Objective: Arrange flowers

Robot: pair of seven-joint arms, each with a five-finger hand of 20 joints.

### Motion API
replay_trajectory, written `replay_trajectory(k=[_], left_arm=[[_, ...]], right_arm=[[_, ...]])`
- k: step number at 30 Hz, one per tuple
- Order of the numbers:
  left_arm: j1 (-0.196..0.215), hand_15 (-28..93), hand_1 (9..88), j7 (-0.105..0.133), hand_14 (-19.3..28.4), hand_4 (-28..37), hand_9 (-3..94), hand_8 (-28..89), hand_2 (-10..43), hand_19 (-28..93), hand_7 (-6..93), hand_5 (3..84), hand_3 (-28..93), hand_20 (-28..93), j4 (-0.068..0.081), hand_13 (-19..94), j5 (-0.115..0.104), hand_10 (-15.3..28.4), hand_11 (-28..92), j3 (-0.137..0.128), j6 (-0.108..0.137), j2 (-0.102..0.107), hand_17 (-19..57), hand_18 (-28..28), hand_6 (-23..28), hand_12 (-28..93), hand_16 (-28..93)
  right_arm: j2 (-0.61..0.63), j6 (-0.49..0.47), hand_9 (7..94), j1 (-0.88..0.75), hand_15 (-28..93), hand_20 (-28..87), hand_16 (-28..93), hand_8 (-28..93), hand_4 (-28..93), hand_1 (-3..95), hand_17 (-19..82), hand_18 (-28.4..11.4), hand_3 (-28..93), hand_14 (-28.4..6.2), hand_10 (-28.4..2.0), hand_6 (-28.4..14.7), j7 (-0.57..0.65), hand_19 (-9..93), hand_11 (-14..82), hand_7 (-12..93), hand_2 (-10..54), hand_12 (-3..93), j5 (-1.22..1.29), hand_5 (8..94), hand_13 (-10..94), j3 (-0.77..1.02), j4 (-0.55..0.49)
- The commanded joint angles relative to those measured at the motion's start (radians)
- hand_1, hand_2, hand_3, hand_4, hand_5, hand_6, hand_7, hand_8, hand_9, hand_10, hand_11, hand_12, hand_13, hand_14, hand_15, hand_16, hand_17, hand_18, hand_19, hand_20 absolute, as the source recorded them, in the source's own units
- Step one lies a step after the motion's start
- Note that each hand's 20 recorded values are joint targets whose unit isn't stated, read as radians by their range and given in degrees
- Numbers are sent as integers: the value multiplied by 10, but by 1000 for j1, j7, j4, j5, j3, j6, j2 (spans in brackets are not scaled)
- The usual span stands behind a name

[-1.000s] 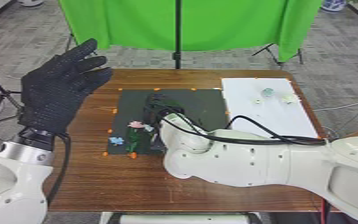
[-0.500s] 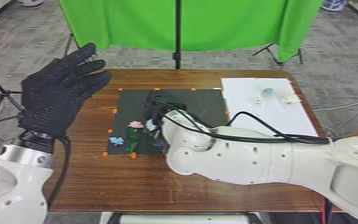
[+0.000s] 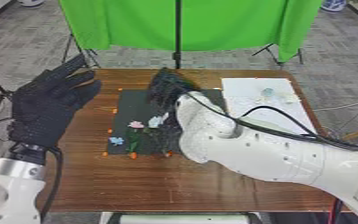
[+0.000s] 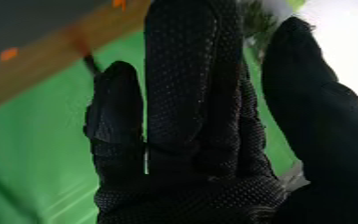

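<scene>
Brown counter [image 3: 113, 185]; flowers [image 3: 136, 124] at 8–9 o'clock on dark mat [image 3: 129, 107], prob. spaced for easy picking. R hand [image 4: 180, 90], mat's 12 o'clock, fingers straight, no visible grip; L hand [image 3: 47, 105], 9 o'clock, relaxed, prob. to leave R room.

Left hand [image 3: 44, 107] raised, fingers loosely extended, right arm [image 3: 264, 157] angled inward, right hand [image 3: 167, 90] with straight fingers

One table [image 3: 104, 187], one dark mat [image 3: 131, 104], one white sheet [image 3: 242, 89]
Left, on the mat: one blue flower [image 3: 116, 141], one pink flower [image 3: 136, 124], one white flower [image 3: 155, 121]; right, three small pale pieces [image 3: 267, 92].
</scene>
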Motion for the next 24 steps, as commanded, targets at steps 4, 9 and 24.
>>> replay_trajectory(k=[4,9,24], left_arm=[[66,560,221,38,284,-218,313,-85,78,728,135,392,779,-119,-18,245,-18,220,314,-11,43,-2,-66,284,120,112,-113],[62,560,222,42,284,-219,314,-85,79,728,134,392,779,-120,-18,245,-16,220,313,-5,41,-1,-66,284,119,111,-113],[19,560,222,2,284,-217,313,-86,79,729,135,391,781,-120,-5,245,-10,221,314,15,21,-9,-66,284,118,111,-113]], right_arm=[[271,-64,799,36,506,81,174,-115,-268,374,476,-172,752,-52,-133,-12,90,932,201,129,-91,146,43,557,825,72,110],[308,-103,776,40,513,64,164,-109,-264,367,462,-180,751,-61,-136,-17,131,932,200,119,-90,142,41,516,808,52,169],[344,-233,770,8,518,59,153,-107,-262,358,457,-188,750,-68,-144,-9,181,932,197,113,-92,140,16,452,807,-7,214]])
